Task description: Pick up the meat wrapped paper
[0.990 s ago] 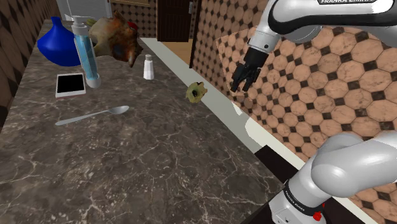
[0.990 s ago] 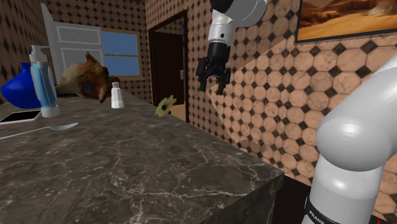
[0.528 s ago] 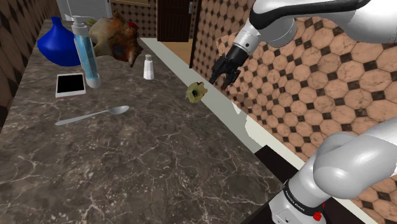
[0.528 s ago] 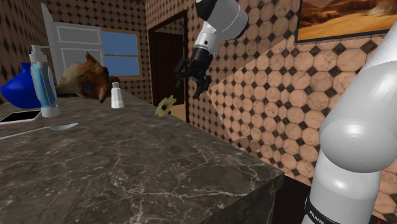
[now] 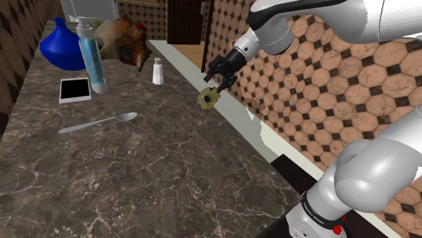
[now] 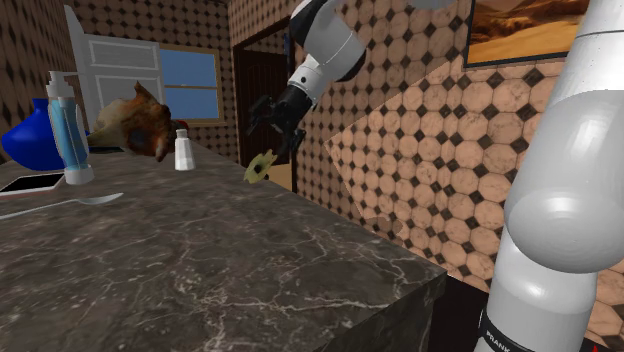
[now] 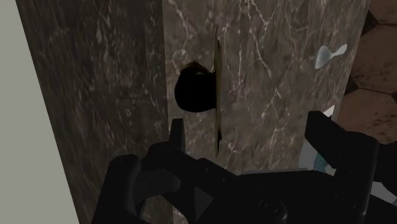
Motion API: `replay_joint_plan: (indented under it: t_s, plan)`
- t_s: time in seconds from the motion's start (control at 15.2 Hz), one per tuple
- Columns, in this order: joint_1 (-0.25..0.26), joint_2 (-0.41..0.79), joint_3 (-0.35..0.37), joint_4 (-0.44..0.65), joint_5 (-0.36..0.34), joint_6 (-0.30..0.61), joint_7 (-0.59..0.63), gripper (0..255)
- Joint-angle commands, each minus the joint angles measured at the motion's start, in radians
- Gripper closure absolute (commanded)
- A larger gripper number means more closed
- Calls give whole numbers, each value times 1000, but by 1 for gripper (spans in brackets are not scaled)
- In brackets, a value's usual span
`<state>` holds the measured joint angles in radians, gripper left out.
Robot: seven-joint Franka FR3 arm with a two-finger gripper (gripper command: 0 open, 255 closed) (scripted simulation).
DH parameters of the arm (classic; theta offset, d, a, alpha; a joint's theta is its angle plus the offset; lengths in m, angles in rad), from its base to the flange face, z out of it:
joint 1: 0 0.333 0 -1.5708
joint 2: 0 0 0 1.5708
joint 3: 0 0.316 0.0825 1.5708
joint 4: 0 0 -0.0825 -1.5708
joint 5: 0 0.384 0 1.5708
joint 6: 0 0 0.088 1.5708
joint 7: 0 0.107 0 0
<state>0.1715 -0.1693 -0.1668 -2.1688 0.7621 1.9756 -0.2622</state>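
A small olive-yellow crumpled piece (image 5: 207, 98) stands on edge on the dark marble counter (image 5: 169, 169), close to its edge at the shoulder view's right. My black gripper (image 5: 215, 73) hangs open just above and slightly beyond it, with nothing between the fingers. The second exterior view has the gripper (image 6: 272, 118) above the same piece (image 6: 262, 166). Seen from the wrist, the piece (image 7: 218, 95) is a thin sliver viewed edge-on with its own dark, rounded bulk sticking out on one side. It lies ahead of the gripper (image 7: 251, 137), nearer one finger (image 7: 177, 133).
At the back of the counter stand a blue vase (image 5: 59, 46), a clear pump bottle (image 5: 91, 57), a brown lumpy object (image 5: 125, 39) and a white shaker (image 5: 157, 71). A white-framed phone (image 5: 74, 88) and a spoon (image 5: 98, 122) lie nearer. A tiled wall (image 5: 352, 81) rises past the counter edge.
The gripper has swung from beyond the counter edge toward the shoulder view's left and lowered, ending just above the olive-yellow piece. Its fingers stay open. Nothing on the counter moved.
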Motion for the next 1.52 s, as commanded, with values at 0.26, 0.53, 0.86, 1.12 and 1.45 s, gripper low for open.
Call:
replay_joint_plan:
  t_s: [0.26,0.53,0.86,1.12,1.45]
  plan:
    - [5,30,0,-36,33,48,-51,0]
    - [5,32,0,-34,33,47,-51,255]
    - [5,32,0,-34,33,48,-51,255]
    - [3,20,0,-22,23,31,-32,255]
    - [0,0,-1,19,0,-14,13,255]
